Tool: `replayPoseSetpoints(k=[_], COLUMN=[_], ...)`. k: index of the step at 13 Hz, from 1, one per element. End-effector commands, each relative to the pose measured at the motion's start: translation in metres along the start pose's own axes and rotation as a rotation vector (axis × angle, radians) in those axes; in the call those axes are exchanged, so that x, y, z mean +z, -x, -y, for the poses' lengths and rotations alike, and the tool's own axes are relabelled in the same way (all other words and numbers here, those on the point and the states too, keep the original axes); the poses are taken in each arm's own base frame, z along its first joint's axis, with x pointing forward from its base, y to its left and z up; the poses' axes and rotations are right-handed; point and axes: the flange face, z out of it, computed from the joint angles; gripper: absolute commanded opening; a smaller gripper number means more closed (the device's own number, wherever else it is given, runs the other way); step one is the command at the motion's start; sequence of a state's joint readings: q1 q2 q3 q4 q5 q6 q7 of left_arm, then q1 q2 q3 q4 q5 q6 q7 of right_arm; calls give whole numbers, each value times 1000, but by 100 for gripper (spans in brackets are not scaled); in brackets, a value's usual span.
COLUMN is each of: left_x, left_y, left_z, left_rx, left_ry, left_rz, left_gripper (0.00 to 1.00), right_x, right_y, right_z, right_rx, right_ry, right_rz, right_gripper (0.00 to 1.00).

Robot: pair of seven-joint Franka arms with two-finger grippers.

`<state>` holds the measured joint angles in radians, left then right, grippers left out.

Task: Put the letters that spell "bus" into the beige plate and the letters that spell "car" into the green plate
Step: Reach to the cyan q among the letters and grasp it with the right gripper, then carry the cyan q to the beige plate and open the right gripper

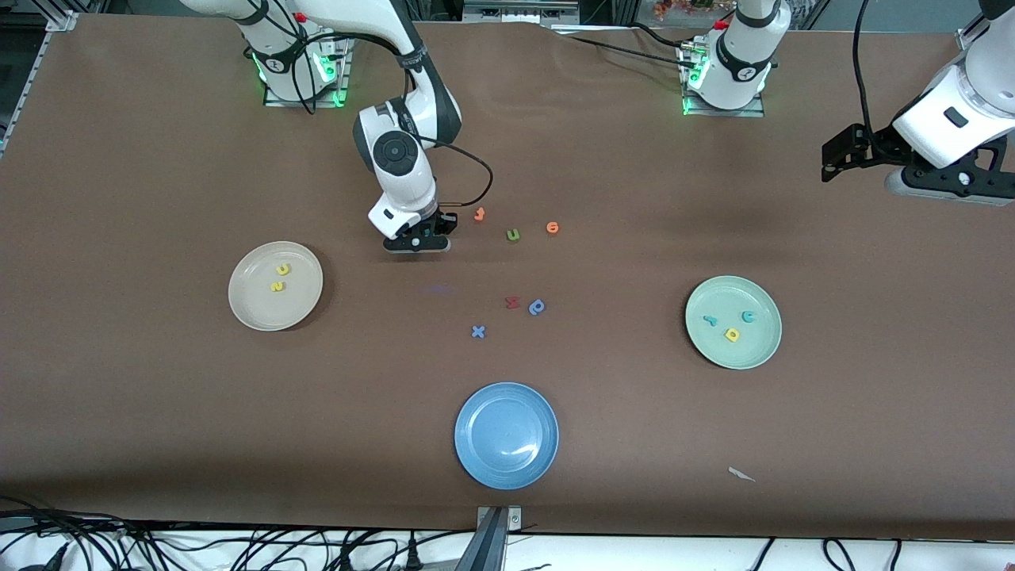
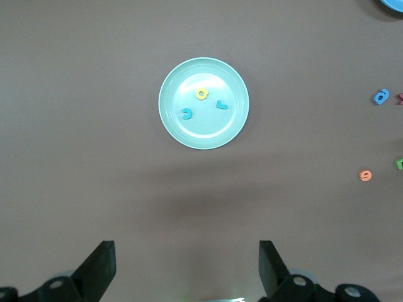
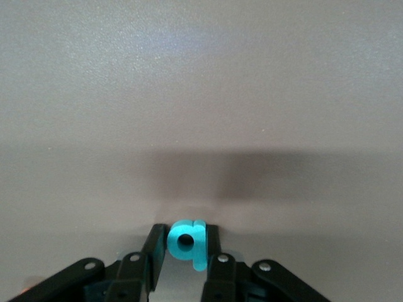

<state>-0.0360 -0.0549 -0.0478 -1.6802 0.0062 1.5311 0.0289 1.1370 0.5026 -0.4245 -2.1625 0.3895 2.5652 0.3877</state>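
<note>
1. Two yellow letters, the "u" and the "s", lie in the beige plate toward the right arm's end of the table
2. The right gripper is down at the table near the orange letter, its fingers pressed against both sides of the teal "b"
3. The green plate, toward the left arm's end, holds the teal "c", the teal "r" and the yellow "a"
4. The left gripper waits in the air with its fingers spread wide and nothing between them; its wrist view looks down on the green plate
5. Loose on the table between the plates: a green "u", an orange round letter, a red letter, a blue rounded letter and a blue "x"
6. The blue plate sits nearest the front camera
</note>
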Motion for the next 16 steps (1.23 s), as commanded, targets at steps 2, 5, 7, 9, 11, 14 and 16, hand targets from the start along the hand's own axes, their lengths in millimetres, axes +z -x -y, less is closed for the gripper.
replayPoseSetpoints(k=[2,5,7,9,11,14,16], left_x=[-6,-6,-6,-6,-6,-6,-6], left_y=[-3,-3,-3,-3,-3,-3,-3], left_z=[-2,-2,-2,-1,-2,-2,0], left_rx=[-2,-2,-2,-2,-2,-2,-2], left_ry=[24,24,24,25,24,24,25], left_rz=[5,5,5,5,5,5,3], left_gripper=[100,100,100,100,100,100,100], right_x=[4,1,-3,-6,-20,-49,-57], right_y=[0,-1,-1,-2,-10,-34,-51], right_z=[0,2,3,5,9,-21,-61], right_rx=[-2,-4,-6,-9,-12,-53,-118], right_ry=[-7,-12,-14,-19,-23,-25,-12], right_rz=[12,10,23,21,45,51,57], right_gripper=[27,24,21,19,18,18,18])
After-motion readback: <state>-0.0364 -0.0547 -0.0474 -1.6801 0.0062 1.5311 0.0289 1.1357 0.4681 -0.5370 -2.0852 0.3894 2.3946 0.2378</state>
